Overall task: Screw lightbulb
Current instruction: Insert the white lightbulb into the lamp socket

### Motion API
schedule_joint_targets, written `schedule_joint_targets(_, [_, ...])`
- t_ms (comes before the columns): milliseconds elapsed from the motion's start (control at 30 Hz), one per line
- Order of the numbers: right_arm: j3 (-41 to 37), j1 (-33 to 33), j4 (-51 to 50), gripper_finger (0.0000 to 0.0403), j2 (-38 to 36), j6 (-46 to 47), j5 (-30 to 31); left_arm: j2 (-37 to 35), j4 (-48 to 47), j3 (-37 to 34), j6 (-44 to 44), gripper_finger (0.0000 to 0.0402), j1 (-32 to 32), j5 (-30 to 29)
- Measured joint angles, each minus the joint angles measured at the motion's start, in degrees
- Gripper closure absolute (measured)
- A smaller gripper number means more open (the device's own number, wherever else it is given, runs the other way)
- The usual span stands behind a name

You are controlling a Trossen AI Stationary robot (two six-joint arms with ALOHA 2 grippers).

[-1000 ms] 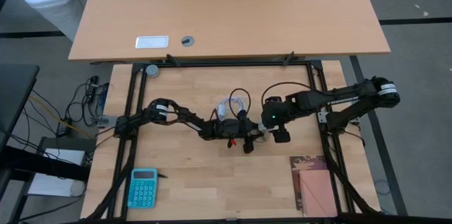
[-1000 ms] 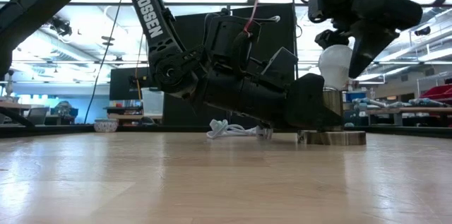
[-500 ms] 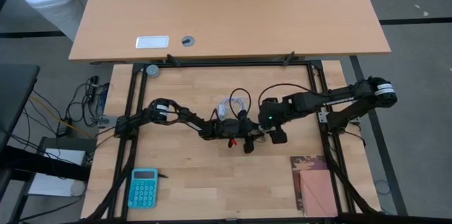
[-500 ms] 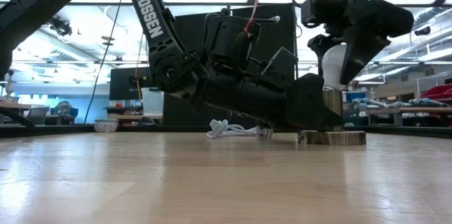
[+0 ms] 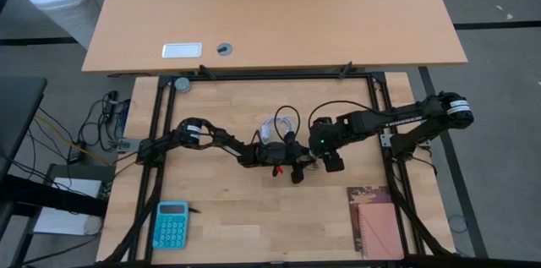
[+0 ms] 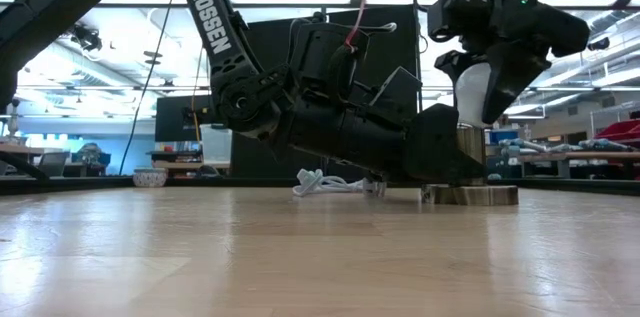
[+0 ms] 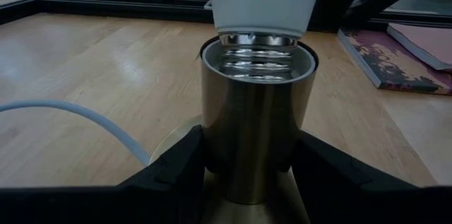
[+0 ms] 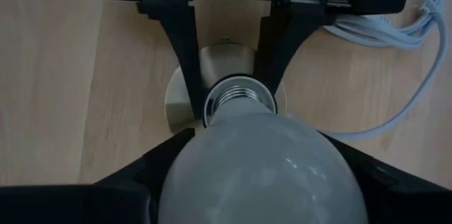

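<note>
So the lightbulb (image 8: 260, 160) is sitting upright in the brass socket (image 7: 257, 121), its threaded base partly down inside the cup, globe sticking up above it, roughly mid-table a bit right of center. The left gripper (image 7: 247, 160) lies low on the table and its 2 fingers (image 7: 176, 164) are clamped on either side of the socket barrel, pinning it in place on its round flat base (image 6: 470, 195). The right gripper (image 8: 258, 174) comes in from above with 1 finger on each side of the globe, pressed up against the glass as far as the right wrist view shows, so it looks clamped on the bulb. A white cable (image 8: 395, 33) loops off from the socket across the wood. There's also a blue calculator (image 5: 172, 224) near the front left corner of the table (image 5: 237, 217) and a reddish notebook (image 5: 377, 221) front right, both well apart from the action.
</note>
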Motion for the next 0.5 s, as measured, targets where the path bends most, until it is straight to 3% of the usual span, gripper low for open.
schedule_joint_targets(500, [1.94, 0.00, -0.53, 0.0145, 0.02, -0.79, 0.02, 0.00, 0.07, 0.00, -0.03, 0.0208, 0.01, -0.02])
